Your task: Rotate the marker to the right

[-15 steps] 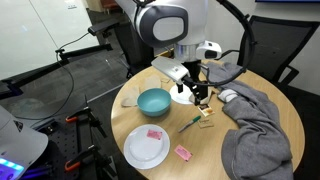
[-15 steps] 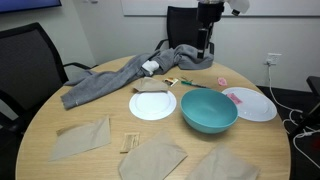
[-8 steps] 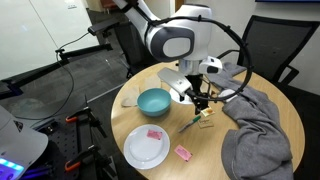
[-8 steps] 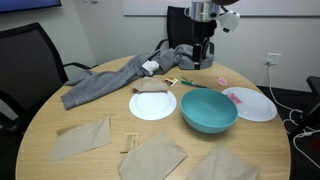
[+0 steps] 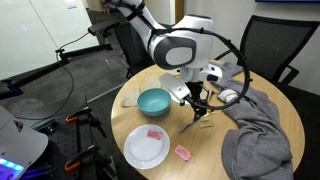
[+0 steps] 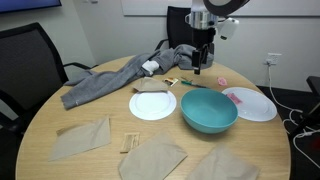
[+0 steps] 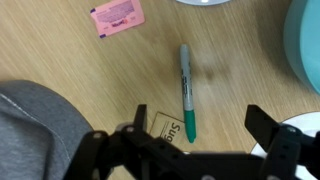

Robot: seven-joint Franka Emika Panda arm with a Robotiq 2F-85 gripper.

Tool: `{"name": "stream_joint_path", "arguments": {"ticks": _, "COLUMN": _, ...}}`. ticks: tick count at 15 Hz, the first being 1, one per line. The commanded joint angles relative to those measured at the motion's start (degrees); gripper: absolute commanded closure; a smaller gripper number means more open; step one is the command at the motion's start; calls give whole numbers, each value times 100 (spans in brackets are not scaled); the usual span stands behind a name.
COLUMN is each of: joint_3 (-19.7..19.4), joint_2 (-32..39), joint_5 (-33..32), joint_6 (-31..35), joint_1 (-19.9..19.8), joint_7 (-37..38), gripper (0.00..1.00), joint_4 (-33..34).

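Observation:
The marker is a thin grey stick with a green end, lying flat on the wooden table; it also shows in both exterior views. My gripper hangs open just above it, one finger on each side of its green cap end, without touching it. In both exterior views the gripper points down over the table near the teal bowl.
A pink packet lies near the marker, another near the table edge. White plates, a grey cloth, brown napkins and small sugar packets lie on the round table.
The arm has lowered, bringing the open gripper down over the marker. The marker has not moved.

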Motion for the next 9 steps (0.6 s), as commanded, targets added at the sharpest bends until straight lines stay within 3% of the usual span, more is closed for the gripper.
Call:
{"name": "stream_joint_path", "arguments": {"ticks": 1, "joint_3": 48, "joint_2": 2, "joint_5": -52, "joint_6": -16, "joint_1": -49, "joint_7": 36, "gripper": 0, "joint_4": 19}}
{"name": "stream_joint_path", "arguments": {"ticks": 9, "joint_3": 48, "joint_2": 131, "joint_5": -63, "joint_6": 475, "joint_1": -3, "joint_7": 113, "gripper": 0, "joint_4": -27}}
